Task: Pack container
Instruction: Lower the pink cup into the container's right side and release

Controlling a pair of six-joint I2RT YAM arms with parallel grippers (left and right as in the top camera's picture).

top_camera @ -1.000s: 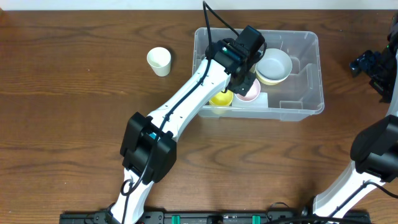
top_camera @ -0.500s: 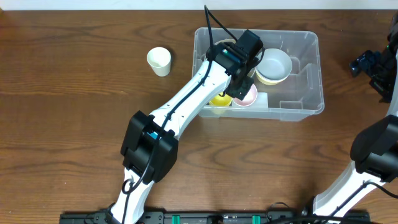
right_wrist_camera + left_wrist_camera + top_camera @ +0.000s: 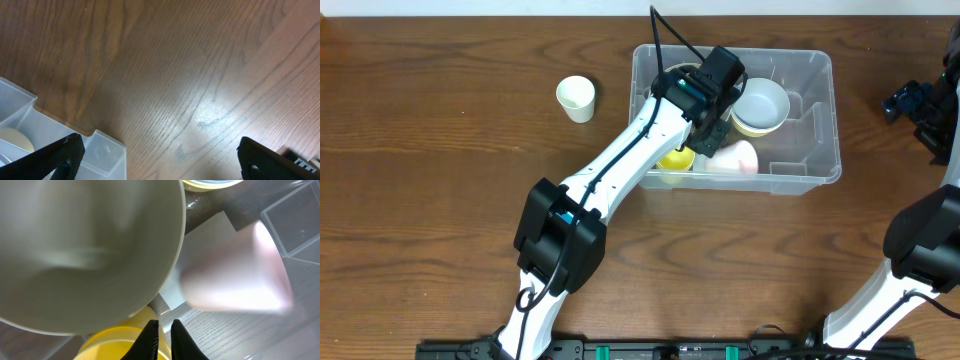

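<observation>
Overhead | container [image 3: 817, 122] clear, rectangular, rounded corners | left gripper [image 3: 164, 328] nearly closed | right gripper [image 3: 159, 145] apart

No text, brand, number or sign can be read in any view. The white label [image 3: 202, 237] on the floor of the container [image 3: 832, 120] is too blurred and too covered to show any print.
</observation>
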